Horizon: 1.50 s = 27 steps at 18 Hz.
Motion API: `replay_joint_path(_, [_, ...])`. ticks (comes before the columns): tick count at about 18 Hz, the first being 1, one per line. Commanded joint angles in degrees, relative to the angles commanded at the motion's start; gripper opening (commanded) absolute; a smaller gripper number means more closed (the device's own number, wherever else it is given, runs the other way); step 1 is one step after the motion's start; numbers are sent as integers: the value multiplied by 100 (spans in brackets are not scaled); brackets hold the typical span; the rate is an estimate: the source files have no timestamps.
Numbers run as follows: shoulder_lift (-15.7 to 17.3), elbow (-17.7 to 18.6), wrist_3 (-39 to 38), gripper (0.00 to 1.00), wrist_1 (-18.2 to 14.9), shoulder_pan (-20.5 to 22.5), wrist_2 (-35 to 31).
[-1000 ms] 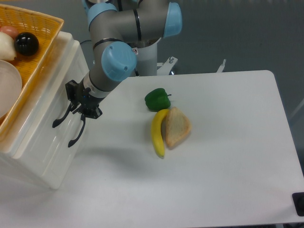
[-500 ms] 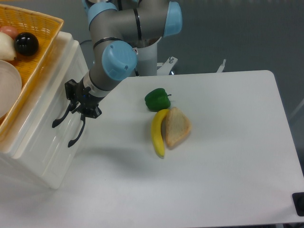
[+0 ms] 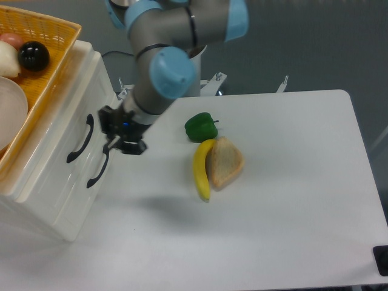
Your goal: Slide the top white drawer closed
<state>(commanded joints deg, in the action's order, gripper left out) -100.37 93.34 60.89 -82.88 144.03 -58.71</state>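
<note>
The top drawer sits at the left of the frame, its black handle running diagonally. The gripper hangs just right of that handle (contact unclear), fingers apparently close together, though I cannot tell for sure.

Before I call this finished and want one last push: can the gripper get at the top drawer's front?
Probably yes. The gripper hangs just off the top drawer by its handle, and nothing sits between them.
</note>
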Motion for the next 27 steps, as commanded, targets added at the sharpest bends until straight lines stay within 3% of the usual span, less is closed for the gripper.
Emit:
replay_joint_path(5, [-245, -123, 493, 19, 605, 959, -61])
replay_joint_path(8, [-526, -193, 677, 23, 1097, 1293, -543])
replay_joint_path(11, [-825, -342, 993, 29, 1292, 1609, -931])
replay_joint_path(14, [-1080, -500, 1634, 47, 1362, 2005, -967])
replay_joint_path(18, [-1362, -633, 1926, 59, 1722, 2287, -1002])
replay_joint_path(21, [-1538, -808, 1909, 85, 1793, 2270, -1947])
replay_joint_path(22, [-1590, -870, 1917, 99, 1793, 2244, -2343])
replay_joint_path(24, [-1652, -897, 1944, 100, 1863, 2200, -2872])
replay_joint_path(27, [-1670, -871, 2127, 100, 1969, 2208, -3058])
